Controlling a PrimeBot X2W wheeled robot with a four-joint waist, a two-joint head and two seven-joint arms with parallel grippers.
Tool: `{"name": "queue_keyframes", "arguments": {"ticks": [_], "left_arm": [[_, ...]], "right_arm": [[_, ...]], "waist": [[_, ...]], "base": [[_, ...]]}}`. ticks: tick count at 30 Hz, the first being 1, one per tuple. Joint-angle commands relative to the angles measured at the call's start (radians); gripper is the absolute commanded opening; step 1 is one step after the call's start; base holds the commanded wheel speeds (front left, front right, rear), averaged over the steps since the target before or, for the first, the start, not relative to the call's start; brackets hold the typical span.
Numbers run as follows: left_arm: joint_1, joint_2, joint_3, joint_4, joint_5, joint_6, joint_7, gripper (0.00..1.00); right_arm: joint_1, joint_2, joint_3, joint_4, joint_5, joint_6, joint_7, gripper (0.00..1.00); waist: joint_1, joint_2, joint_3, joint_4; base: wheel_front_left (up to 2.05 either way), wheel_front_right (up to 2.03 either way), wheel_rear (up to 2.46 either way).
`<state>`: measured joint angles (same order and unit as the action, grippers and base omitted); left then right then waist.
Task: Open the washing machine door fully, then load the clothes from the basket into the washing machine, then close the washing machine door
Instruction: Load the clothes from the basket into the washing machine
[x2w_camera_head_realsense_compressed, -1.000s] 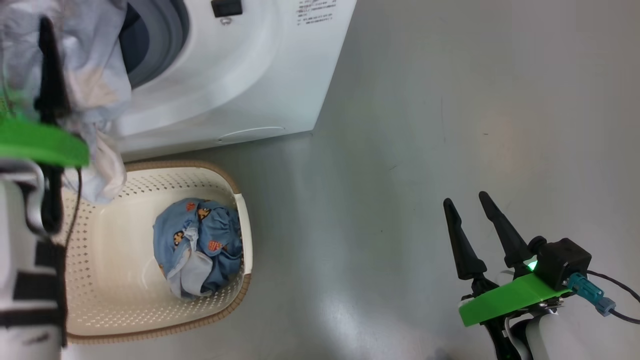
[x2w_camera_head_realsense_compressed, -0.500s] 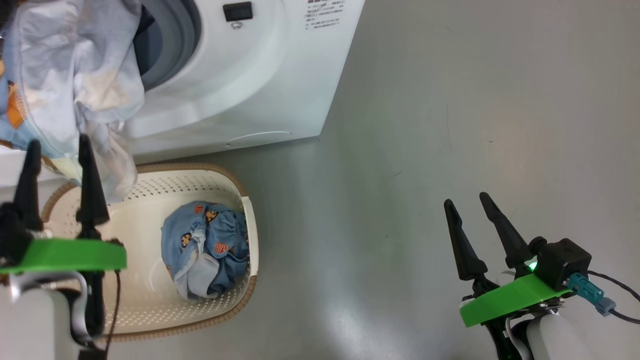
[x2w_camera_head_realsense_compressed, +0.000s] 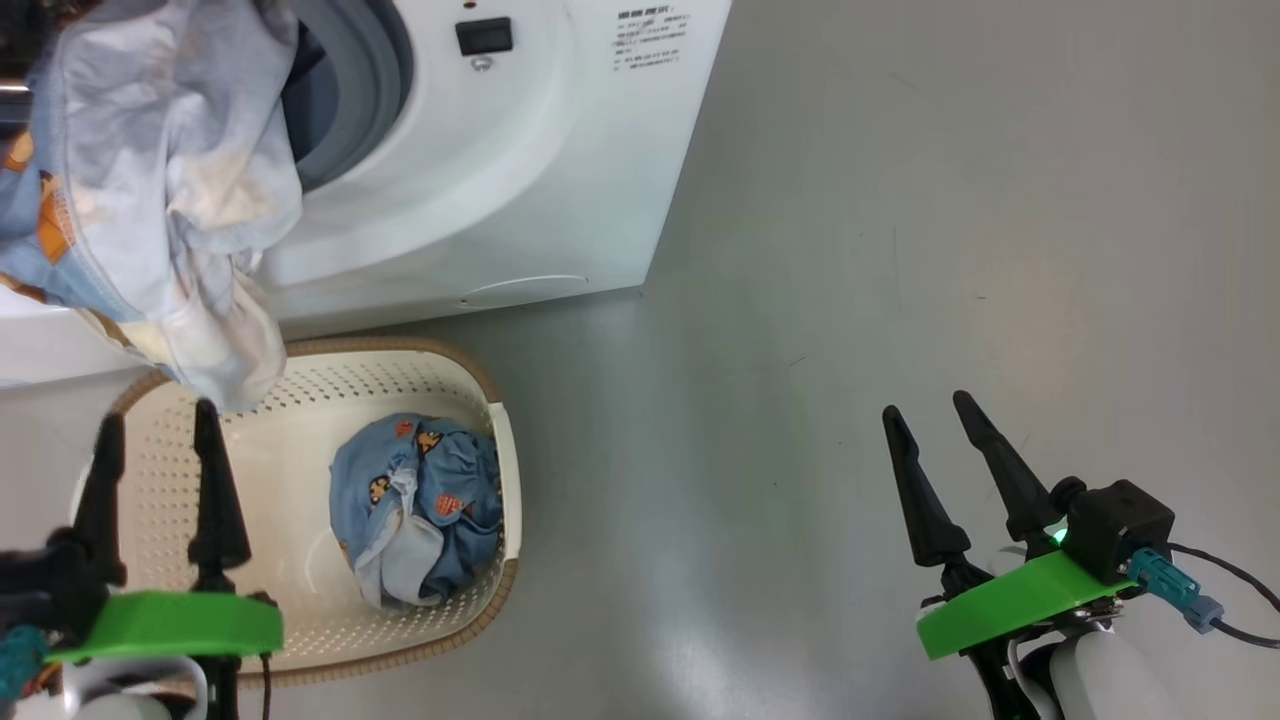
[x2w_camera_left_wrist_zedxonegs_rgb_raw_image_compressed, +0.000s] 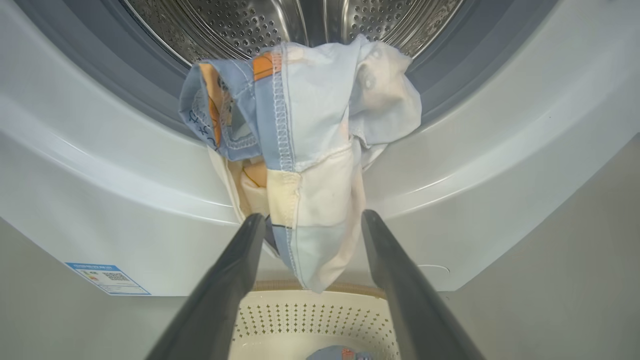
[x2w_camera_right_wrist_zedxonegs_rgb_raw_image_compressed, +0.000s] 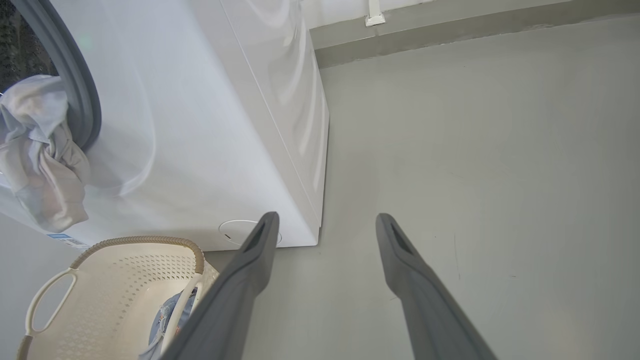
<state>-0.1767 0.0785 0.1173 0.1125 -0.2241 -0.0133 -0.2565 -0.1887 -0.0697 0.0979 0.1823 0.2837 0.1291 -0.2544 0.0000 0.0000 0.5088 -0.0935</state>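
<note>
The white washing machine (x2w_camera_head_realsense_compressed: 480, 170) stands with its mouth uncovered; the door is out of view. One pale blue-white garment (x2w_camera_head_realsense_compressed: 170, 180) of the clothes hangs out of the drum (x2w_camera_left_wrist_zedxonegs_rgb_raw_image_compressed: 240, 25) over the grey seal (x2w_camera_head_realsense_compressed: 360, 90) and down the front panel. The cream basket (x2w_camera_head_realsense_compressed: 300, 380) sits on the floor below it and holds a crumpled blue garment (x2w_camera_head_realsense_compressed: 420, 510). My left gripper (x2w_camera_head_realsense_compressed: 157, 420) hovers open over the basket, below the hanging garment (x2w_camera_left_wrist_zedxonegs_rgb_raw_image_compressed: 310, 150) and apart from it. My right gripper (x2w_camera_head_realsense_compressed: 927, 408) is open over bare floor at the right.
Grey floor (x2w_camera_head_realsense_compressed: 900, 200) spreads to the right of the machine. A wall base (x2w_camera_right_wrist_zedxonegs_rgb_raw_image_compressed: 450, 35) runs behind it. The machine's lower front carries a blue sticker (x2w_camera_left_wrist_zedxonegs_rgb_raw_image_compressed: 107, 278) and a round cover (x2w_camera_head_realsense_compressed: 525, 290). The basket handles are at its left and right ends.
My left gripper has drawn down and back from the hanging garment to above the basket. The garment stays draped from the drum mouth. The camera shifted slightly; the right arm is still.
</note>
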Motion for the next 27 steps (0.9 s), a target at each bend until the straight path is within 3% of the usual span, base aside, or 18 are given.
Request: {"name": "queue_keyframes", "arguments": {"ticks": [1, 27], "left_arm": [[0.027, 0.012, 0.034, -0.028, 0.004, 0.004, -0.005, 1.00], [0.146, -0.025, 0.039, -0.058, -0.006, 0.022, -0.005, 1.00]], "right_arm": [[0.017, -0.008, 0.028, -0.016, 0.003, 0.002, -0.007, 1.00], [0.020, -0.014, 0.036, -0.010, 0.007, 0.002, -0.007, 1.00]], "waist": [[0.0000, 0.0000, -0.002, -0.001], [0.0000, 0.0000, -0.019, -0.008]], "base": [[0.00, 0.00, 0.00], [0.00, 0.00, 0.00]]}}
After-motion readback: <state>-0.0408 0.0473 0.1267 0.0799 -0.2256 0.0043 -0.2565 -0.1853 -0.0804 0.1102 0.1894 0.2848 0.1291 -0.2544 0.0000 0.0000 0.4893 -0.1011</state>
